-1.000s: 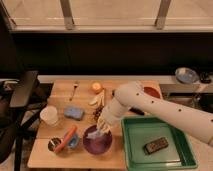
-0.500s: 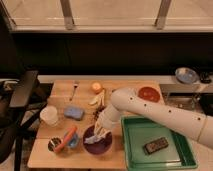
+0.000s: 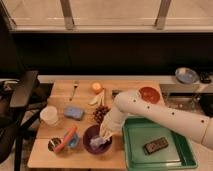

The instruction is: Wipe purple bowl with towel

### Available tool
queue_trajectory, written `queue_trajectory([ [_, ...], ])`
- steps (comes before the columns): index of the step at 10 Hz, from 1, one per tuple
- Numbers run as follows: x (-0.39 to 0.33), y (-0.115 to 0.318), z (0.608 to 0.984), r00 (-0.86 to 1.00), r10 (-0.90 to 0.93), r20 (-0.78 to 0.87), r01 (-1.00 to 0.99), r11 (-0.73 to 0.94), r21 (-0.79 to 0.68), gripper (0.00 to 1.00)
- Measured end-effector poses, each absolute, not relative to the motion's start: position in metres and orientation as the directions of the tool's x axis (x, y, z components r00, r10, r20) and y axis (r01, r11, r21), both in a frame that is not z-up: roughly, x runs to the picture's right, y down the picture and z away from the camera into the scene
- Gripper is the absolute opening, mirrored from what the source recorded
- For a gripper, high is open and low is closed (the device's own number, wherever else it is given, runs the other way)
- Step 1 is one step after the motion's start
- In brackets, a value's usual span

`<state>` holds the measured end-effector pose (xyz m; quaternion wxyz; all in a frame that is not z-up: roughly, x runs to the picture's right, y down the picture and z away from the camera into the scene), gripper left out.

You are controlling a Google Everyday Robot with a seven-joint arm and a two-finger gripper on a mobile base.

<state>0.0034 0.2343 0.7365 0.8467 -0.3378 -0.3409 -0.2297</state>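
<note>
The purple bowl (image 3: 89,135) sits near the front edge of the wooden table. My gripper (image 3: 103,135) reaches down into it from the right, at the end of the white arm (image 3: 160,114). The gripper is shut on the towel (image 3: 97,143), a pale bluish-white cloth that lies against the inside of the bowl. The gripper and arm hide part of the bowl's right side.
A green tray (image 3: 175,155) holding a dark object (image 3: 155,145) lies right of the bowl. A carrot (image 3: 66,138), small can (image 3: 53,144), white cup (image 3: 49,115), blue sponge (image 3: 73,112), grapes (image 3: 101,112), banana (image 3: 98,99), orange (image 3: 96,87), fork (image 3: 75,89) and red-brown bowl (image 3: 149,94) share the table. A chair (image 3: 22,92) stands at the left.
The arm has moved down. The gripper with the towel has moved from the bowl's right edge deeper into the bowl.
</note>
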Motion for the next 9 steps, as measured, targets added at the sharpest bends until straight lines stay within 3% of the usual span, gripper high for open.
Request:
queue_trajectory([
  [5,-0.031,0.21,0.744,0.617,-0.214,0.757,0.664,0.658,-0.355,0.0],
  [9,-0.084,0.228,0.734,0.528,-0.211,0.822,0.705,0.65,-0.286,0.0],
])
